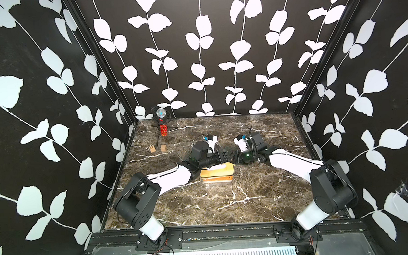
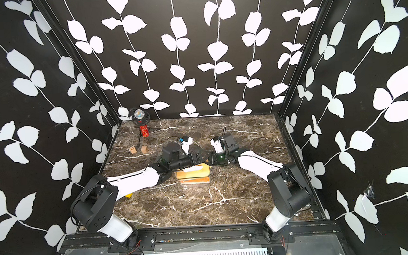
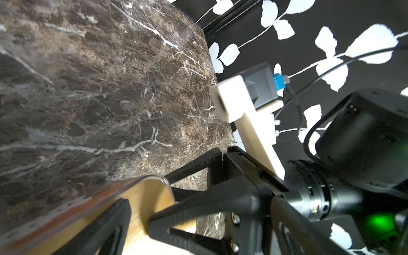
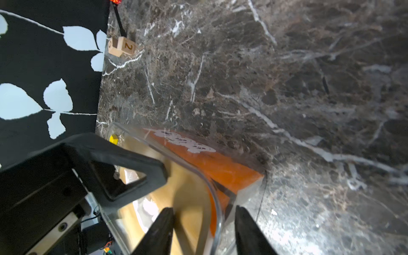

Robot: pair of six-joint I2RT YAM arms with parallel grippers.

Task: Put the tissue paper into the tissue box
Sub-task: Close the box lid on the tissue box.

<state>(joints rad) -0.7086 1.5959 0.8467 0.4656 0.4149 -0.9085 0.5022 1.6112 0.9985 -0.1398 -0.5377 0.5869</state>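
The left gripper (image 3: 199,198) stands spread wide over one end of the bamboo lid (image 1: 215,172), holding nothing. Between the arms, the tissue paper (image 4: 212,163), a soft, light pack, sits inside the clear tissue box (image 4: 213,189) under that lid. The plastic looks rigid and slick, so I'd grip the lid's stiff edges. The right gripper (image 4: 203,212) is partly open, straddling the box's corner wall and not yet clamped.

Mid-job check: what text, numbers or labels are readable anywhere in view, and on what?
"2": side of a wooden block, right wrist view.
Mark like "C": top of the other wooden block, in a top view; too small to be sure.
White print on the orange tissue pack: blurred, unreadable.
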